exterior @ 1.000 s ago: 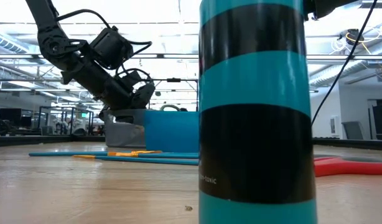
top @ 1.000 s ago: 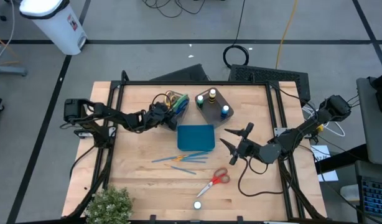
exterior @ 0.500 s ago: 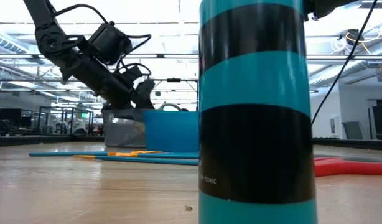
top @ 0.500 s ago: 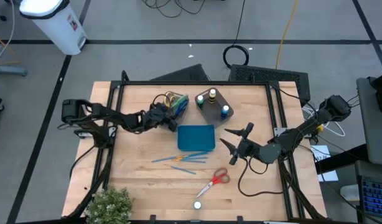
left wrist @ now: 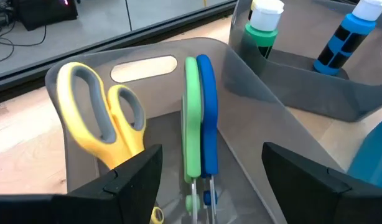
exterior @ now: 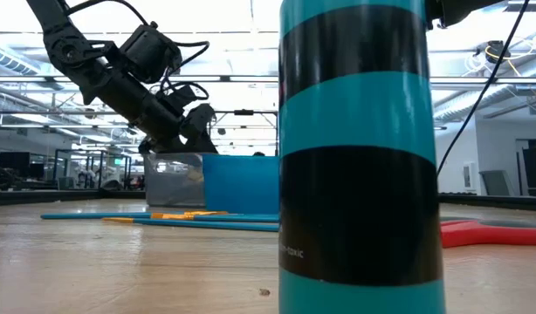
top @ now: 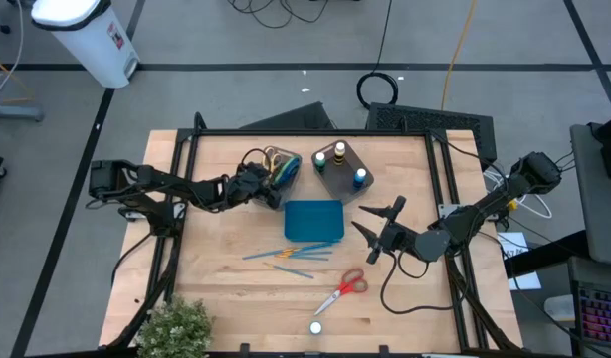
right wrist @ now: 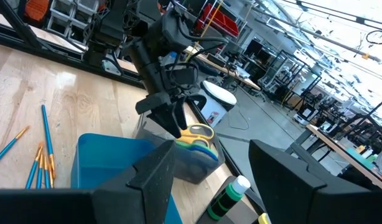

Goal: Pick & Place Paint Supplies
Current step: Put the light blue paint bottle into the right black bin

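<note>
Left hand (left wrist: 206, 171) open above scissors (left wrist: 199, 134) (standing in bin (left wrist: 253, 118))

Scissor bin (left wrist: 253, 118) crowded (three pairs upright); bare table (top: 226, 298) near plant (top: 174, 326).

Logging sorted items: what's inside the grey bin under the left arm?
Inside the grey bin: yellow-handled scissors, green-handled scissors and blue-handled scissors, handles up. Their blades are mostly hidden.
</note>
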Tool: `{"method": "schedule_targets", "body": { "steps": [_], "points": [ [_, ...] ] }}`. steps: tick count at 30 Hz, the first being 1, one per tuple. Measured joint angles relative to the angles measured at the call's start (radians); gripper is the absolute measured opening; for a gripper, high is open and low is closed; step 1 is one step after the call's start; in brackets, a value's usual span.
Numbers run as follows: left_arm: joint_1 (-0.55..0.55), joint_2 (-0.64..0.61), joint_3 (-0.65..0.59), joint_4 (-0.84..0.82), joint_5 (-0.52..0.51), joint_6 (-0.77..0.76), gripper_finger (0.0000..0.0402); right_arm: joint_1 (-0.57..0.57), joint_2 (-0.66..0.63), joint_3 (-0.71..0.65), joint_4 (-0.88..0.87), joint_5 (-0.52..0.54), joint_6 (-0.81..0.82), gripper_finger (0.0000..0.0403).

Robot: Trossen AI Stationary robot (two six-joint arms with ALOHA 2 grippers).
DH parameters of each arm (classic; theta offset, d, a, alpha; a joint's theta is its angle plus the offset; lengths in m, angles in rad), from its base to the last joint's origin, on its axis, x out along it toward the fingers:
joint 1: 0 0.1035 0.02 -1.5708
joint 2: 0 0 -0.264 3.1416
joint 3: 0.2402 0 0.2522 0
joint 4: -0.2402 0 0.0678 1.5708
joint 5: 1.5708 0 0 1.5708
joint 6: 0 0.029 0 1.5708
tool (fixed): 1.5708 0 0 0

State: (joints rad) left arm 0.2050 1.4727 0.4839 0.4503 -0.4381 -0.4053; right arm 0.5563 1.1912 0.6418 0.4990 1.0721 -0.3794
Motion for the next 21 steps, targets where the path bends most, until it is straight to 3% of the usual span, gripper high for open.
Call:
{"method": "schedule_targets", "body": {
  "steps": [7,21],
  "points": [
    [0.0,0.0,0.0,0.047,0.004,-0.019,0.0285,0.0,0.0,0.0,-0.002,0.0,0.0,0.0196],
    [-0.023,-0.083,0.0,0.097,0.142,-0.01,0.0285,0.0,0.0,0.0,-0.003,0.0,0.001,0.0196]
  ]
}}
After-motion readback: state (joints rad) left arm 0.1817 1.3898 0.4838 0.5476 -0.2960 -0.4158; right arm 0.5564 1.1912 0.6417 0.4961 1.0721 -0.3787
